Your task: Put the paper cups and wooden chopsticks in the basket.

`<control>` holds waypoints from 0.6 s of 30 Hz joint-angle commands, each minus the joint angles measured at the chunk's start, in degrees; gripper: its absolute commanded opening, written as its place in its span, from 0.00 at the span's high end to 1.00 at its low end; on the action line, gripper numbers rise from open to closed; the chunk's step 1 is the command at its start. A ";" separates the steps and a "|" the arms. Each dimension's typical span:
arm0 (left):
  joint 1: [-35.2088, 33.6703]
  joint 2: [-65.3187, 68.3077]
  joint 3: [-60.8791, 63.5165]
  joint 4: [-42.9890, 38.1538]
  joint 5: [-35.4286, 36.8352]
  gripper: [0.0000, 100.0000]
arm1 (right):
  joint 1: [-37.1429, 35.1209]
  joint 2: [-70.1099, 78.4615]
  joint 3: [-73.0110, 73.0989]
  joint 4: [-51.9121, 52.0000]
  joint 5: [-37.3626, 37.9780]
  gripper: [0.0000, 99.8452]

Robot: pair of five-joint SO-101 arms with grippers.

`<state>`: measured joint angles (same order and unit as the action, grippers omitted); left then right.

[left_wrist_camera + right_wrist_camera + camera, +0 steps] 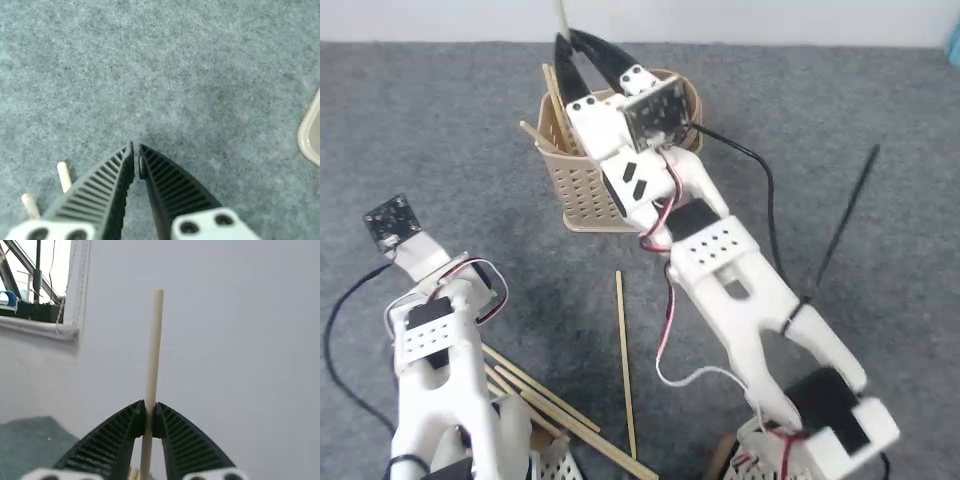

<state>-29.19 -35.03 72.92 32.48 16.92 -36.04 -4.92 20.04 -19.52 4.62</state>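
High view: right gripper raised over beige perforated plastic basket containing at least three pale wooden chopsticks, several chopsticks flat on grey carpet; left wrist view: left gripper low over carpet, jaws nearly together, empty, near two stick ends; right wrist view: jaws clamped on one upright chopstick.

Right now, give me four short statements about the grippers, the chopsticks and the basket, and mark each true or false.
1. The right gripper is shut on a chopstick. True.
2. The left gripper holds a chopstick. False: it is shut on nothing, over the carpet.
3. Every chopstick is already in the basket. False: loose chopsticks lie on the carpet.
4. The basket stands upright with sticks in it. True.
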 commanded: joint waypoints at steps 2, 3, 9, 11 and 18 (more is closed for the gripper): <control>0.62 0.09 -2.24 -1.23 -0.09 0.98 | 1.27 1.01 -4.48 7.43 1.05 0.86; 0.62 0.09 -2.24 -1.32 -0.09 0.98 | 1.10 0.48 -4.92 10.24 0.88 0.82; 0.62 0.09 -2.15 -2.29 -0.09 0.98 | 0.48 -7.34 -8.44 22.20 -5.54 0.83; 0.62 0.09 -2.15 -2.29 -0.09 0.98 | 0.48 -12.00 -9.85 28.44 -8.70 0.88; 0.53 0.09 -2.07 -2.29 -0.09 0.98 | 0.13 -27.65 -9.93 53.41 -17.67 0.95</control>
<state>-29.19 -35.03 72.92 31.52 16.92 -35.52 -24.44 12.48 23.74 -9.54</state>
